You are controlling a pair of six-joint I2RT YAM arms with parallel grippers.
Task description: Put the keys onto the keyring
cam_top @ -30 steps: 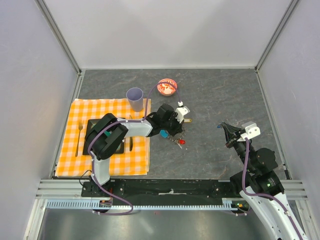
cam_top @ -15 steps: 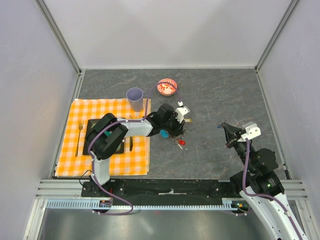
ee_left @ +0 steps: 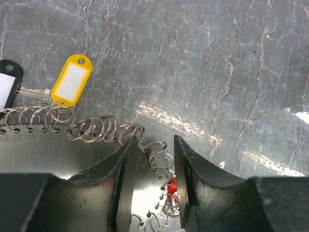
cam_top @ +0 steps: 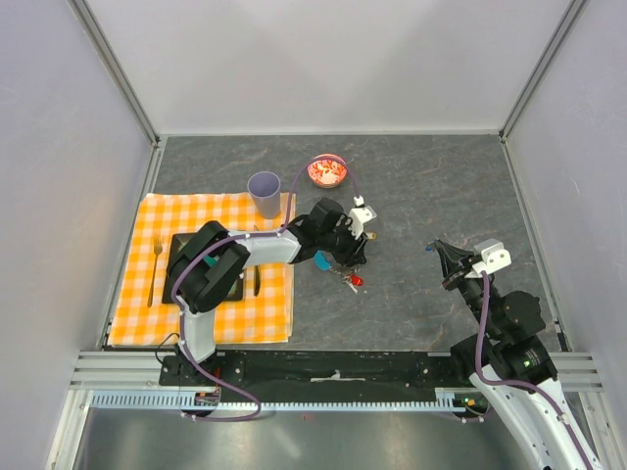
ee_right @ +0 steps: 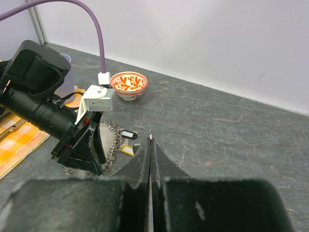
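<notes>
The keyring, a run of small linked metal rings (ee_left: 96, 129) round a shiny plate, lies on the grey table. A yellow-tagged key (ee_left: 71, 79) and a black-and-white one (ee_left: 7, 87) hang on it. My left gripper (ee_left: 153, 140) is open and straddles a stretch of rings, with a red tag (ee_left: 170, 186) showing between the fingers. From above, the blue fob (cam_top: 321, 260) and red key (cam_top: 356, 281) lie beside the left gripper (cam_top: 348, 257). My right gripper (ee_right: 150, 135) is shut at the right, and a thin metal sliver sticks out of its tips. A tiny blue speck (cam_top: 428, 248) shows there.
A red-and-white bowl (cam_top: 327, 171) stands behind the keyring and a lilac cup (cam_top: 264, 191) to its left. The orange checked cloth (cam_top: 137, 313) carries a dark tray (cam_top: 186, 245) and a fork (cam_top: 156, 269). Grey walls close in three sides.
My left gripper's jaws have opened and let the rings go; it has shifted a little away and to the right. The right arm has stayed still.
</notes>
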